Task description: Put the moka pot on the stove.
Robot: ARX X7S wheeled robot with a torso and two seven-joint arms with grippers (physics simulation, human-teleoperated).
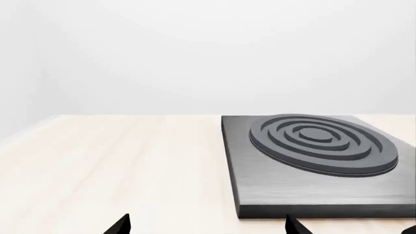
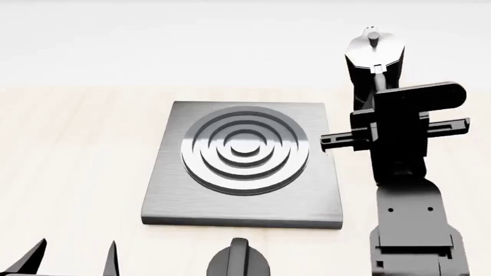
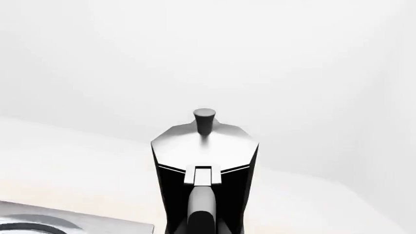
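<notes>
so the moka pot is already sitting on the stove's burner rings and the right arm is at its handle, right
Not quite. In the head view the moka pot is off to the right of the stove, beyond its far right corner, and the burner rings are bare. The right gripper is indeed at the pot's handle.

Black moka pot (image 2: 373,63) with seemingly silver lid; grey ringed stove (image 2: 244,164).
</notes>
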